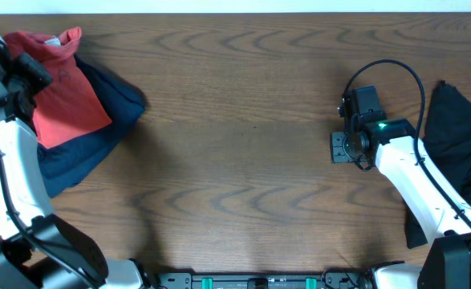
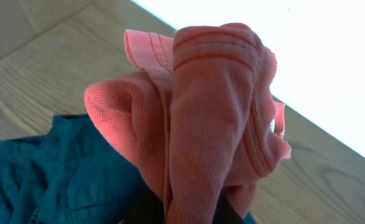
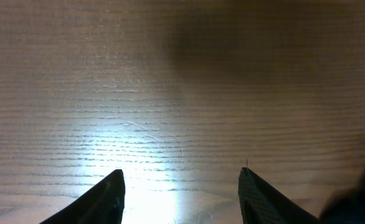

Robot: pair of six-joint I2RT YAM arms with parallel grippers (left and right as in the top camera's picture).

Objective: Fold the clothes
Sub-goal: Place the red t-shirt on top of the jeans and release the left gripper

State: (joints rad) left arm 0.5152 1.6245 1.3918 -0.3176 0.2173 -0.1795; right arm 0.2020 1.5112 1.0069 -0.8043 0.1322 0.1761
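A red ribbed garment (image 1: pixel 65 90) lies at the far left of the table on top of a dark blue garment (image 1: pixel 91 144). My left gripper (image 1: pixel 28 71) is shut on a bunched fold of the red garment (image 2: pixel 207 130), held up in front of its camera, with the blue garment (image 2: pixel 58 180) below. My right gripper (image 3: pixel 181 177) is open and empty over bare wood, its fingers spread; in the overhead view it (image 1: pixel 355 108) sits right of centre. A black garment (image 1: pixel 460 152) lies at the right edge beside the right arm.
The wooden table (image 1: pixel 243 144) runs between the two piles. The table's far edge meets a white surface (image 2: pixel 306 56) just behind the red garment. The arm bases stand at the front edge (image 1: pixel 267 281).
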